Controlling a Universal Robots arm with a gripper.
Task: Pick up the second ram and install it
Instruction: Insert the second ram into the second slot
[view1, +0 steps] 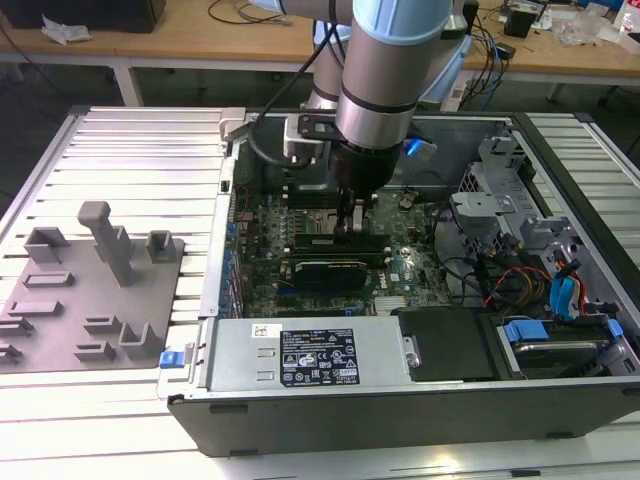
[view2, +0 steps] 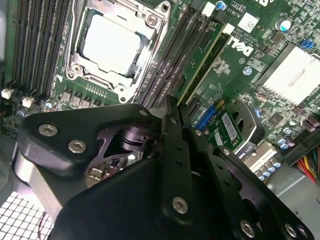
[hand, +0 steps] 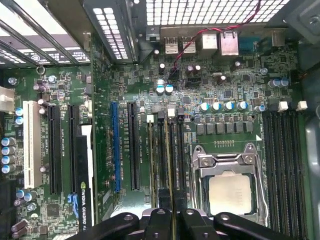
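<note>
A: Where's the second ram (hand: 167, 165)?
B: In a slot just at 9 o'clock of the processor socket (hand: 230, 187) in the first wrist view, standing on edge.
A: Tool (hand: 172, 220) state?
B: Fingers pressed close, pinching the stick's upper edge, low over the motherboard (view1: 330, 250).

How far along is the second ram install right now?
Done: the second ram has been picked up and brought down into the open computer case, beside the processor socket. In hand: the gripper is pinched on its top edge, over the slots. Left: whether it has fully seated cannot be told from these views.
</note>
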